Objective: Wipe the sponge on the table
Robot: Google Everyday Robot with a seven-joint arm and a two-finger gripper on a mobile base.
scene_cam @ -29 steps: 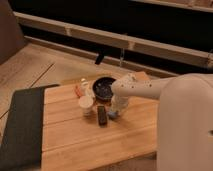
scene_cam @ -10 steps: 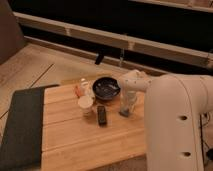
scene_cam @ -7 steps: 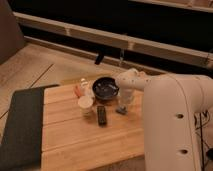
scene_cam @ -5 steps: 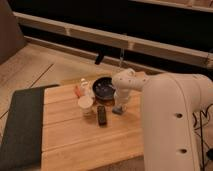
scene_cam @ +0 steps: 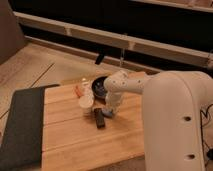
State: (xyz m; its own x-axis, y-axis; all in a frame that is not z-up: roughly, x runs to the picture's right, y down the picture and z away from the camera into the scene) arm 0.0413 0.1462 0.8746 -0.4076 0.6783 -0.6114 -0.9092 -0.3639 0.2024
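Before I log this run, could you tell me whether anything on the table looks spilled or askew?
Nothing stands out. The cup and dark bowl stand upright, nothing is spilled, and the hand is down at the table beside the dark bar.

The white arm (scene_cam: 137,82) extends leftward from the robot's bulky body (scene_cam: 175,125) and bends sharply downward at the wrist (scene_cam: 116,81). The gripper (scene_cam: 110,113) hangs low beneath that bend, pointing down, its 2 fingers closed together.

One table (scene_cam: 70,145), one dark grey mat (scene_cam: 22,125), one dark bowl (scene_cam: 99,86), one white cup (scene_cam: 86,102), one dark bar (scene_cam: 99,118), one gripper (scene_cam: 111,113) at centre, beside the bar.
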